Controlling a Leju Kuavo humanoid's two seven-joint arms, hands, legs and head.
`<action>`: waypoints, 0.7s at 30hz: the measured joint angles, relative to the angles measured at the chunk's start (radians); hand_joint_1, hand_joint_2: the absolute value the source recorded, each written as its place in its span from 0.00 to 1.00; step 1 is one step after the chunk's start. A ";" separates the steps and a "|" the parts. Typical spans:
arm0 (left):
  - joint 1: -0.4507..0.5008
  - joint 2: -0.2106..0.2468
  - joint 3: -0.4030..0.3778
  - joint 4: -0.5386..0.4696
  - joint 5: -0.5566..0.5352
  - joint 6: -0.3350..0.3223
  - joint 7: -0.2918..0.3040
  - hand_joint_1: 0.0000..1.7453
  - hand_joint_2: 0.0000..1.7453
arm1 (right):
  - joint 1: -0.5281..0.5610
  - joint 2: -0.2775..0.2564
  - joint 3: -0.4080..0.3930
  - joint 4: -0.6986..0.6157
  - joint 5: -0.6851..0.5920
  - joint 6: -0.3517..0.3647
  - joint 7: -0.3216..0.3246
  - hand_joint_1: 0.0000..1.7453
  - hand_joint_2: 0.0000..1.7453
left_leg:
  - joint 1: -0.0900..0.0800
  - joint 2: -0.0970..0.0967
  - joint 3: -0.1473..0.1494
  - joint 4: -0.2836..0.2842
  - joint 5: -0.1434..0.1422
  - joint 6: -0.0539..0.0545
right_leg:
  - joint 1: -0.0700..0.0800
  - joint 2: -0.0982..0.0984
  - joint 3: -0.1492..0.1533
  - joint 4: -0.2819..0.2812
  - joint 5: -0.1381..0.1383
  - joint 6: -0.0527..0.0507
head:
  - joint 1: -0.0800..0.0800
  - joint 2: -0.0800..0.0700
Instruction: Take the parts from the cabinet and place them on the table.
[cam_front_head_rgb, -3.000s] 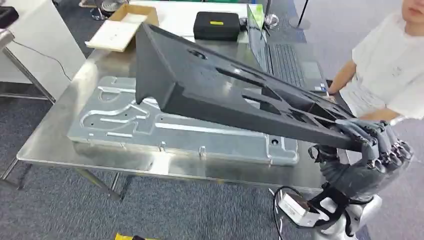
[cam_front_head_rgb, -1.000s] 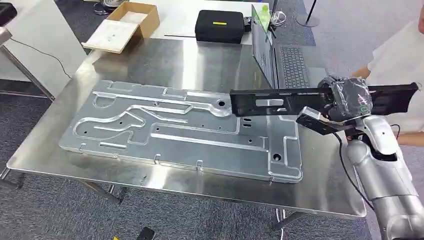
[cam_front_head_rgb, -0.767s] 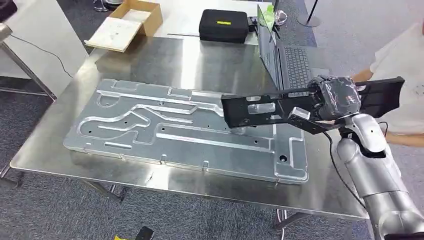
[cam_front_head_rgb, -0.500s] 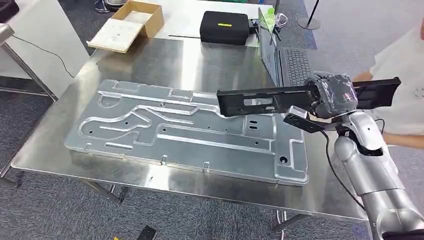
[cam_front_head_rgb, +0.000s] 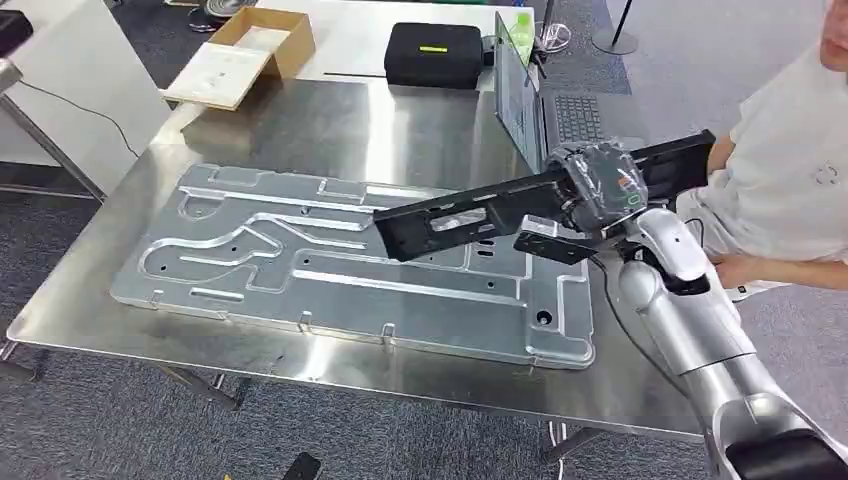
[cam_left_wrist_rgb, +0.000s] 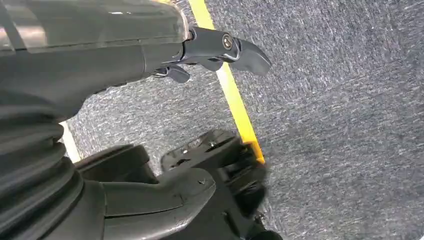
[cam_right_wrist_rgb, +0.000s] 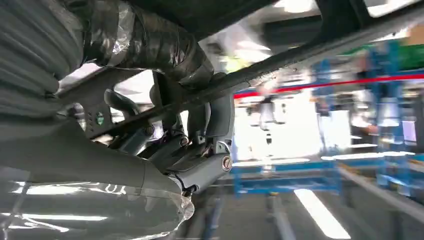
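Right hand (cam_front_head_rgb: 600, 187) grips black part (cam_front_head_rgb: 470, 212) above metal plate (cam_front_head_rgb: 250, 255); laptop (cam_front_head_rgb: 545, 110), person (cam_front_head_rgb: 790, 170) close.

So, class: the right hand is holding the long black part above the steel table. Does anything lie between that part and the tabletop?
Yes. The large aluminium plate lies on the table directly under the black part that the right hand holds. Bare tabletop shows beyond the plate.

head view high (downward), wrist views close
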 joint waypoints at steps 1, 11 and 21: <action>-0.001 0.000 -0.001 0.000 0.000 0.000 0.003 0.00 1.00 | -0.005 0.007 0.005 0.001 -0.007 0.000 -0.001 1.00 1.00 | -0.003 0.000 0.024 -0.060 0.005 0.006 | 0.001 -0.002 -0.001 0.000 0.000 0.001 | 0.000 0.000; -0.002 0.000 -0.009 0.000 -0.010 -0.005 0.013 0.00 1.00 | -0.023 0.031 0.037 0.015 -0.023 -0.001 -0.017 0.00 1.00 | 0.002 0.001 0.040 -0.093 0.020 0.024 | -0.001 -0.002 -0.133 0.279 -0.132 0.038 | 0.001 0.000; -0.006 -0.004 -0.027 0.000 -0.012 0.012 0.009 0.00 0.00 | -0.024 0.064 0.056 0.022 -0.029 -0.029 0.010 0.00 1.00 | -0.003 -0.001 0.033 -0.071 0.003 -0.011 | -0.004 -0.001 -0.006 -0.003 0.003 0.010 | 0.000 0.000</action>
